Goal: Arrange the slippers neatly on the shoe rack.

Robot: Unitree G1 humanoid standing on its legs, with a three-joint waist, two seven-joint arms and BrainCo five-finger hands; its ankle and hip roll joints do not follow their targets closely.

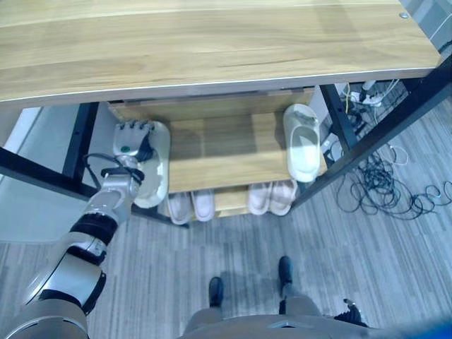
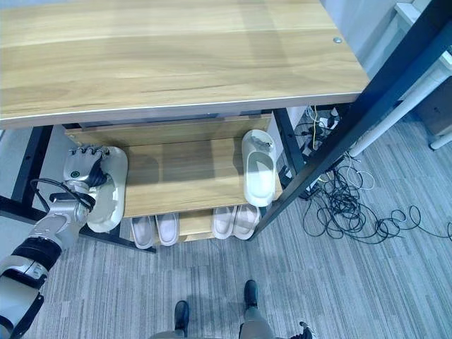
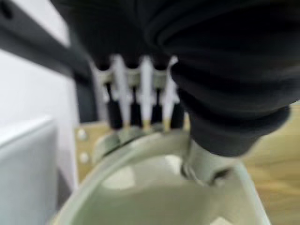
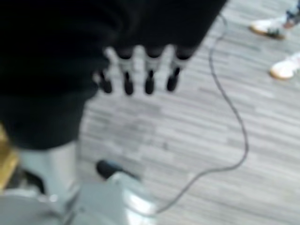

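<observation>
Slippers are spread over a wooden shoe rack (image 1: 233, 152) with black metal legs, seen from above under its broad top board (image 1: 212, 42). At the left of the frame, on the left end of the middle shelf, a pale green slipper (image 1: 154, 173) lies lengthwise, its heel end hanging over the shelf's front edge. The left hand (image 1: 131, 141) sits on that slipper: in the left wrist view its fingers (image 3: 146, 98) reach down over the slipper's rim (image 3: 140, 140), curled onto it, with the thumb inside the opening, so the hand grips the slipper's edge. At the right end of the same shelf a second pale green slipper (image 1: 302, 143) lies lengthwise, well apart from the first, with bare wood between them. On the lowest level, toward the bottom centre of the frame, stand two pairs: a white pair (image 1: 191, 206) on the left and a pinkish pair (image 1: 272, 196) just beside it on the right. The right hand (image 4: 140, 75) hangs over grey plank floor (image 4: 187, 140), its fingers straight and slightly apart, holding nothing. Tangled cables (image 1: 381, 187) lie on the floor at the right of the frame.
</observation>
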